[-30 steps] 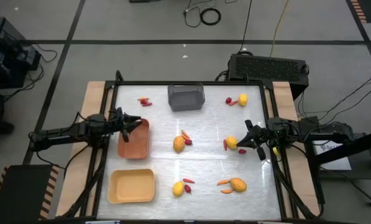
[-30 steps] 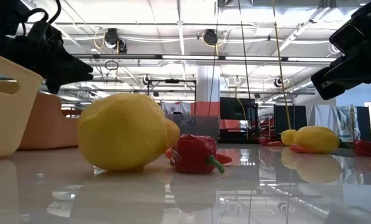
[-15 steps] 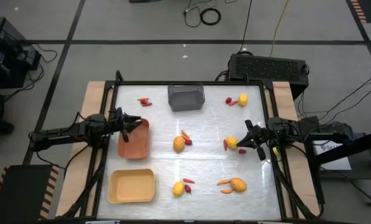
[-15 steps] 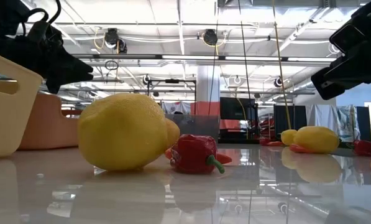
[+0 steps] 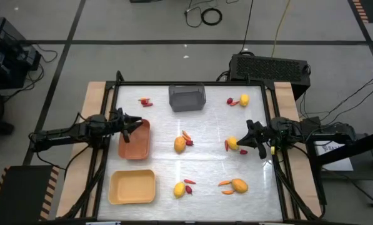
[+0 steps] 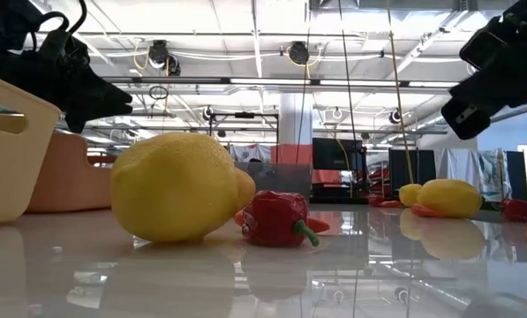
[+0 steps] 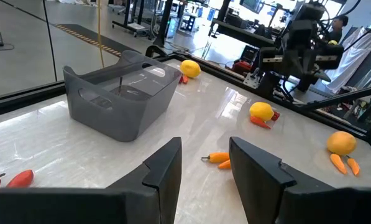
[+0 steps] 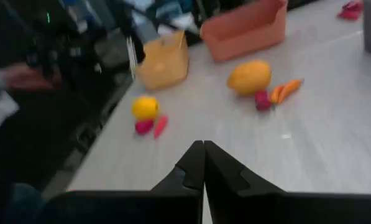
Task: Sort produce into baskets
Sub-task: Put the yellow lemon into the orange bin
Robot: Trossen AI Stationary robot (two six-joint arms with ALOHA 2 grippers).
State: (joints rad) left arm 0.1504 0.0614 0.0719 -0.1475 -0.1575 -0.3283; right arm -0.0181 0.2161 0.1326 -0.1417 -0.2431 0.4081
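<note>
Left gripper (image 5: 134, 123) — fingers parted, holding nothing — above the orange-brown tray (image 5: 135, 142), right gripper (image 5: 250, 137) pressed shut beside a yellow fruit (image 5: 233, 143), grey bin (image 5: 187, 98) farther back.

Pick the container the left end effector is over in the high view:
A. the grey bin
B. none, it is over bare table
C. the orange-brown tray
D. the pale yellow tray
C: in the high view the left end effector hangs over the far-left rim of the orange-brown tray, while the grey bin and the pale yellow tray lie well apart from it.
</note>
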